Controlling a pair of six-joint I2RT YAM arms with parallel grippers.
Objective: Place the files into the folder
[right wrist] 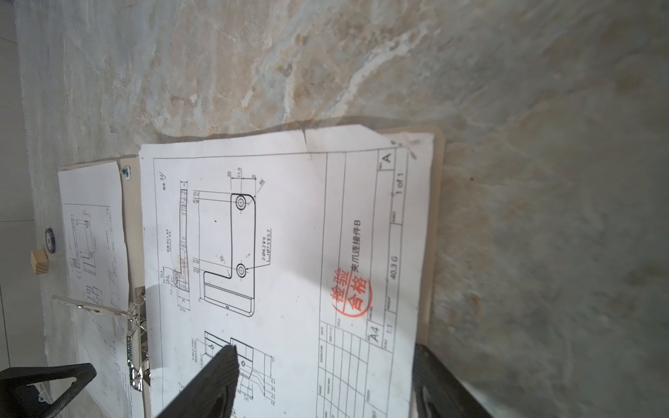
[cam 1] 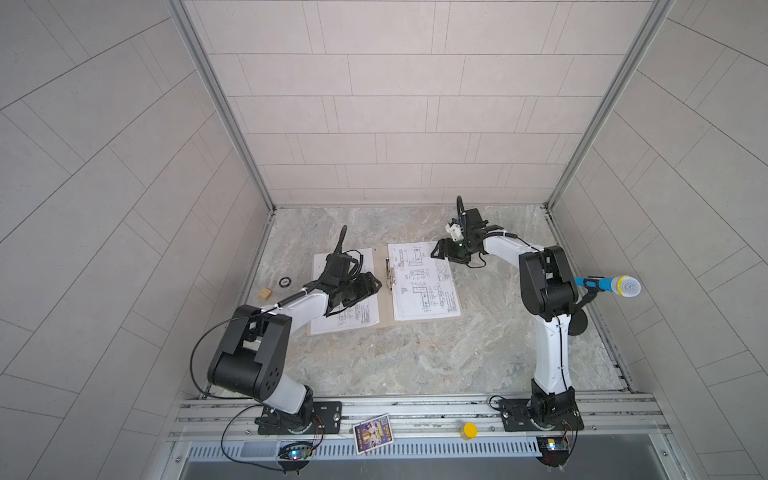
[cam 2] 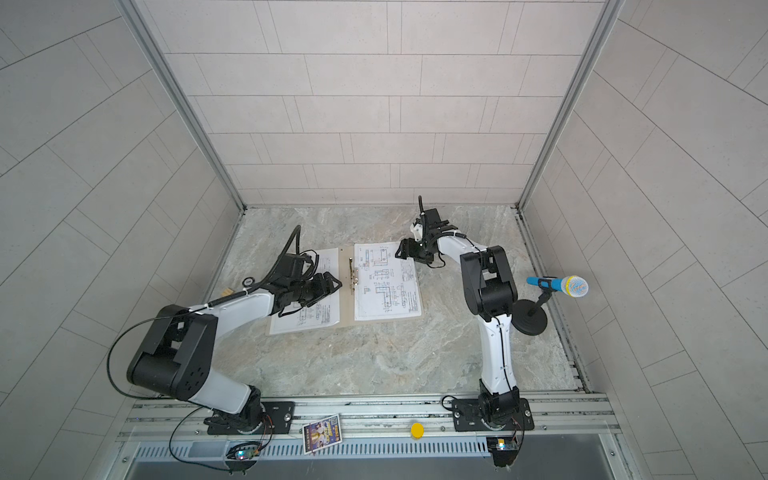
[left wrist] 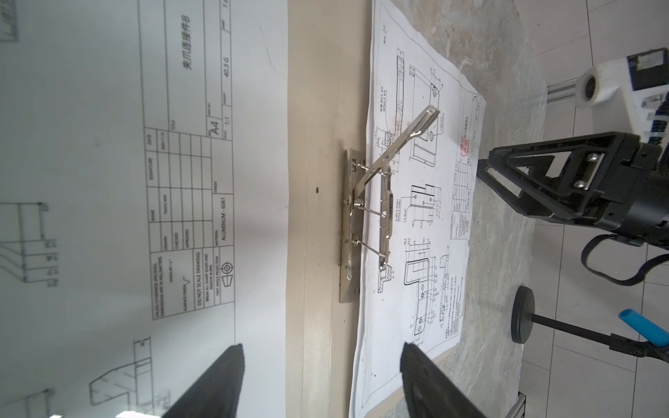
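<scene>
I see the tan cardboard folder (cam 1: 384, 313) lying open on the grey marble surface (cam 1: 415, 361) — a red-stamped white drawing sheet (cam 1: 424, 286) on its right flap, a second white drawing sheet (cam 1: 362, 320) on its left. My left jaws hang apart over the left sheet; my right jaws, apart, over the stamped sheet's far corner.

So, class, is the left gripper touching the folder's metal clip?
Apart. The left wrist view shows bare folder between the open left gripper and the metal clip.
</scene>
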